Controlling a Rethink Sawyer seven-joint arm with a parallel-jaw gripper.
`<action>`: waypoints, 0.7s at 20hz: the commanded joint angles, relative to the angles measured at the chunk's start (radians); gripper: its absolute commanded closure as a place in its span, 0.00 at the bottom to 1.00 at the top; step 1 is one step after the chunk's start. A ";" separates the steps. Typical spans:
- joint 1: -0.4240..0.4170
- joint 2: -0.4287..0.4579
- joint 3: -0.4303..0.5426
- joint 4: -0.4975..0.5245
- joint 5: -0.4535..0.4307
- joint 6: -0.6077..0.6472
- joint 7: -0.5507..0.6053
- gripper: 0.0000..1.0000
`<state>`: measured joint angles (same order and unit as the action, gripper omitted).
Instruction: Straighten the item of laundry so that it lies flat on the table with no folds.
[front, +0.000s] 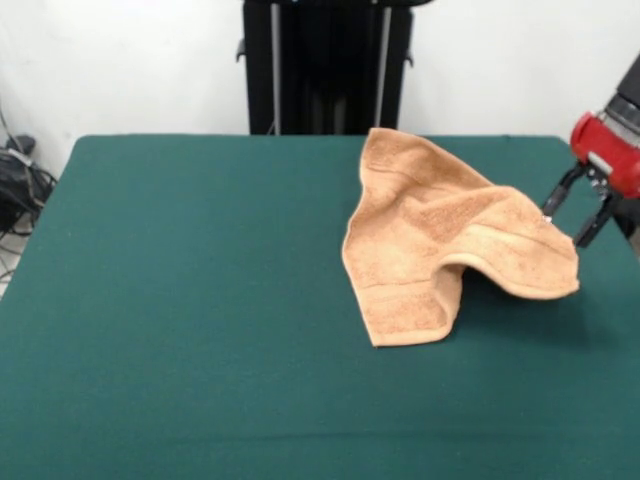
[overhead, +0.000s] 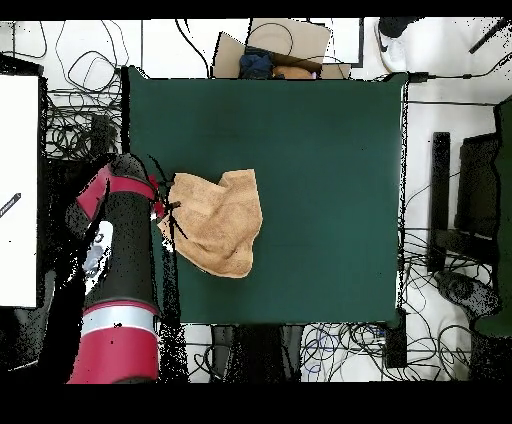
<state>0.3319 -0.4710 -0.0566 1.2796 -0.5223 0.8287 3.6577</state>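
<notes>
A light orange-tan towel (front: 440, 235) lies crumpled on the dark green counter (front: 180, 320), close to the counter edge where the red and black arm (overhead: 120, 270) reaches in. One corner of the towel is lifted off the felt, leaving a hollow beneath, while the rest drapes in folds. The hand (front: 572, 214) sits at that raised corner, its two dark fingers (front: 596, 222) spread apart, their tips right at the cloth's edge.

Robot lab: cable tangles (overhead: 75, 120) on floor, pedestal (front: 327, 65), green table (front: 180, 300).
</notes>
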 joint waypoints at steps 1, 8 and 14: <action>0.009 0.076 0.025 0.010 -0.014 0.018 -0.091 0.00; 0.032 0.151 0.012 -0.061 -0.021 0.035 -0.055 0.00; 0.032 0.205 0.024 -0.104 -0.016 0.054 -0.093 0.00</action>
<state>0.3623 -0.3529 -0.0579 1.2054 -0.5223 0.8285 3.6577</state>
